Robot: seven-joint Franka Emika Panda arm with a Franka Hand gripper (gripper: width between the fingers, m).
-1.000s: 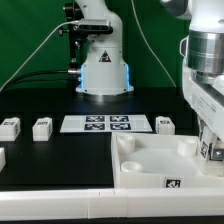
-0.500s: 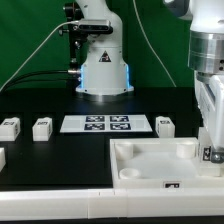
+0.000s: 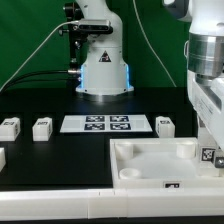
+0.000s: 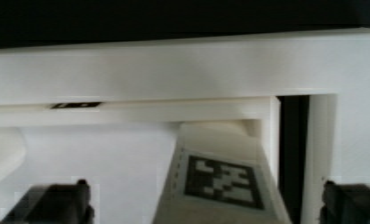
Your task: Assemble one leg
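A leg (image 4: pixel 217 178), a white peg with a black-and-white tag, stands between my fingers at the large white tray-like piece's (image 3: pixel 150 150) corner on the exterior view's right. My gripper (image 4: pixel 203 206) is open: both dark fingertips (image 4: pixel 57 205) stand apart from the leg, with a gap on each side. In the exterior view the gripper (image 3: pixel 209 160) hangs over that corner and the leg's tag (image 3: pixel 207 154) shows. The tray's corner and the leg show in the wrist view. Whether the leg sits in a socket is hidden.
Three loose legs lie on the black table, two (image 3: pixel 9 127) (image 3: pixel 42 127) on the exterior view's left and one (image 3: pixel 165 124) right of the marker board (image 3: pixel 95 123). Another leg (image 3: pixel 1 157) is cut off at the left edge. The robot base (image 3: pixel 103 70) stands behind.
The tray-like piece has swung from a skewed pose to lie square to the table's front edge. The gripper has opened wider, and the leg's tag shows more.
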